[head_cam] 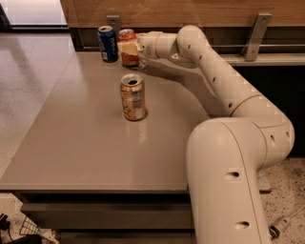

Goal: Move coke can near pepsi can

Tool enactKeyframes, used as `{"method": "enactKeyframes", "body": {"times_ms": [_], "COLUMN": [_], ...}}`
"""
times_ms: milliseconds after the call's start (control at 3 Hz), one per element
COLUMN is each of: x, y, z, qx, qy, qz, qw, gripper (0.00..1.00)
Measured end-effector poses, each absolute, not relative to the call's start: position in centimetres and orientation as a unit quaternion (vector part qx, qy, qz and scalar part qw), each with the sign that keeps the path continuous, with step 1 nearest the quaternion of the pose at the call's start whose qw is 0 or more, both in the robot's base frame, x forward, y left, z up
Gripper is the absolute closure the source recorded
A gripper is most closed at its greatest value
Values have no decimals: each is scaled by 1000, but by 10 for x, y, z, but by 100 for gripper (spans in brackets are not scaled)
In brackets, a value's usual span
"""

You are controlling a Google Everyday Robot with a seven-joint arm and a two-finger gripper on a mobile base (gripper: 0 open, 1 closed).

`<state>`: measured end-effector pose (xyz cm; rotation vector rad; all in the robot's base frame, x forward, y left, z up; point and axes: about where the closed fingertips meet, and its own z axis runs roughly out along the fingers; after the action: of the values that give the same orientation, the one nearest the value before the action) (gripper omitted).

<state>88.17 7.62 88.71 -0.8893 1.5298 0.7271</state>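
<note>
The red-orange coke can (127, 57) stands upright at the far edge of the grey table (86, 143), just right of the dark blue pepsi can (108, 44), a small gap between them. My gripper (128, 48) reaches in from the right and its pale fingers are opening around the coke can's upper body. The coke can's base looks to rest on or just above the tabletop. The arm stretches from the lower right across the table's right side.
A tan-gold can (133, 97) with a pale label stands upright near the table's middle, in front of the two cans. A wooden wall panel (190, 12) with metal brackets (256, 28) runs behind the table. Floor lies to the left.
</note>
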Motion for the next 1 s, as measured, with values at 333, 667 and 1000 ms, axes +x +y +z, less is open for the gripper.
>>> {"method": "enactKeyframes", "body": {"times_ms": [333,667,1000], "x": [881,881,881], "y": [79,83,86], "z": [886,885,884], "qx": [-381,-382,-383], "qy": [653,653,652], "qz": [312,314,315], "qw": [575,574,573], "gripper": [35,12,0]}}
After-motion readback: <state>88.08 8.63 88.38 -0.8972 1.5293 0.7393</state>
